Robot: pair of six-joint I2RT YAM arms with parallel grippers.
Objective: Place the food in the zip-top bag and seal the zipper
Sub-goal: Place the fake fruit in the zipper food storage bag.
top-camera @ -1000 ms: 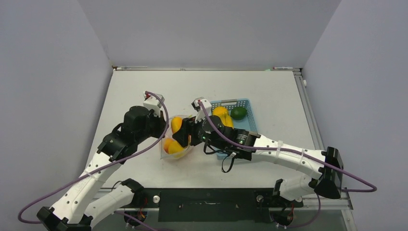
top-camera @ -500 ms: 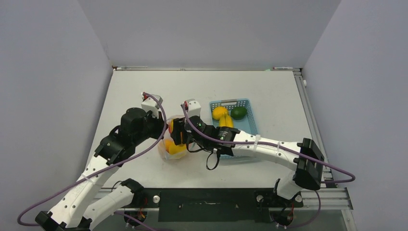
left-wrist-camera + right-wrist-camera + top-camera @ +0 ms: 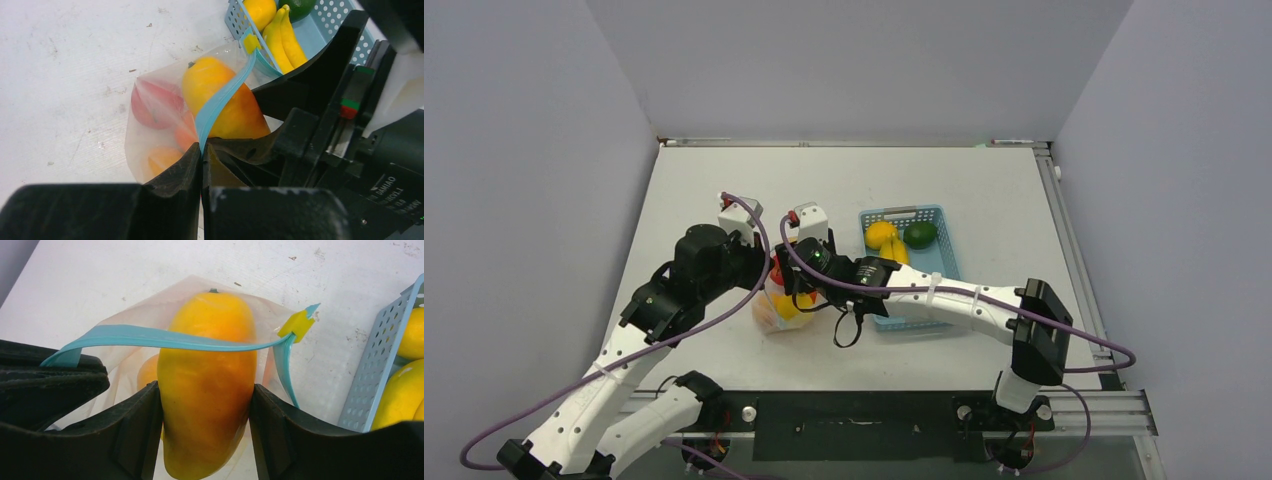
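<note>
The mango (image 3: 207,385) sits between the fingers of my right gripper (image 3: 205,440), which is clamped on its sides. Its far end pokes into the mouth of the zip-top bag (image 3: 150,130), and one strip of the teal zipper (image 3: 165,338) lies across it. The zipper's yellow slider (image 3: 298,322) is at the end nearest the basket. Through the clear film I see a red apple (image 3: 155,102) and an orange fruit (image 3: 162,157) already in the bag. My left gripper (image 3: 201,155) is pinched tight on the zipper strip at the bag's other end, holding the mouth up. The bag rests on the white table (image 3: 984,180), just left of the light-blue basket (image 3: 924,213). In the basket lie the bananas (image 3: 282,40), a lemon (image 3: 259,10) and a lime (image 3: 300,6).
</note>
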